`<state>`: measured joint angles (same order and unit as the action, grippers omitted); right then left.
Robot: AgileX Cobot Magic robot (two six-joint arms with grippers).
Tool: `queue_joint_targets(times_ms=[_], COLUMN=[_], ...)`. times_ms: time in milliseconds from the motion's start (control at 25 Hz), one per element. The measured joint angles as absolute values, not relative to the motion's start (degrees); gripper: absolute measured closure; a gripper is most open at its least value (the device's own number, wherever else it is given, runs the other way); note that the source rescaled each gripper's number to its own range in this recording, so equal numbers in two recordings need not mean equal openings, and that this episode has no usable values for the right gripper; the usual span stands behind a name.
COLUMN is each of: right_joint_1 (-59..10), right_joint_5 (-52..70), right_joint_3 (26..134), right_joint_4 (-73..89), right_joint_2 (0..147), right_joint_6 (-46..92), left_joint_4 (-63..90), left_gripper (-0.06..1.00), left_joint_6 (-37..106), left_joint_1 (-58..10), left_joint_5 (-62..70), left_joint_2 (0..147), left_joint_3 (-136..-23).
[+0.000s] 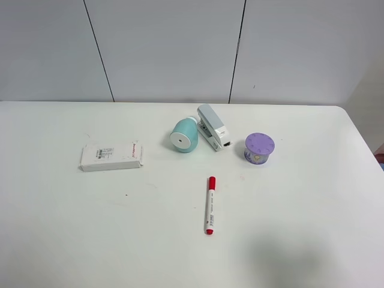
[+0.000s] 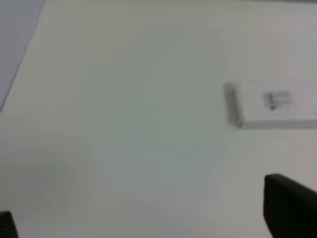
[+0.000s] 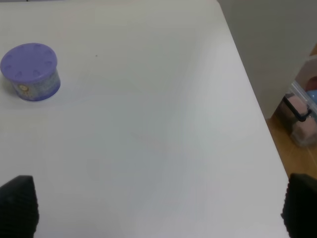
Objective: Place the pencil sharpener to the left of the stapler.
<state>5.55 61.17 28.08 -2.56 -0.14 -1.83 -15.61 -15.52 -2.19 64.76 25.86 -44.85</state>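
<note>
The teal pencil sharpener (image 1: 184,135) lies on its side on the white table (image 1: 72,228), its flat white round end facing the front. It sits close beside the white and grey stapler (image 1: 214,127), on that stapler's left in the exterior view. Neither arm shows in the exterior view. In the left wrist view my left gripper (image 2: 146,215) is open above bare table, with dark fingertips (image 2: 290,206) at the frame's corners and nothing between them. My right gripper (image 3: 158,206) is open too, over empty table near the right edge. Neither wrist view shows the sharpener or the stapler.
A purple round tin (image 1: 259,147) (image 3: 30,72) stands right of the stapler. A flat white box (image 1: 112,156) (image 2: 272,104) lies at the left. A red marker (image 1: 210,204) lies in front of the middle. Storage bins (image 3: 302,119) stand on the floor beyond the table's right edge.
</note>
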Motion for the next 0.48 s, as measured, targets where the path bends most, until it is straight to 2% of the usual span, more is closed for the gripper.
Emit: queue_joint_targets(times_ms=[120,280,480], right_joint_1=[5.55,5.55,5.55], right_joint_5=[61.17,61.17,61.17], right_joint_3=[28.08,28.08,28.08], right_joint_4=[-2.56,-2.56,-2.56], right_joint_2=[-0.14,-0.14,-0.14], right_joint_6=[-1.83,-1.83,-1.83], left_joint_4=[-13.46,-10.84,-9.26], left_gripper=[-0.06,-0.06,-0.06], left_joint_6=[-15.53,-14.09,-13.11], left_joint_1=[0.75,1.45,1.45], left_joint_5=[66.51,66.52,66.28], left_joint_2=[14.93,3.87,-0.16], left_joint_3=[-38.26,-34.10,-32.98])
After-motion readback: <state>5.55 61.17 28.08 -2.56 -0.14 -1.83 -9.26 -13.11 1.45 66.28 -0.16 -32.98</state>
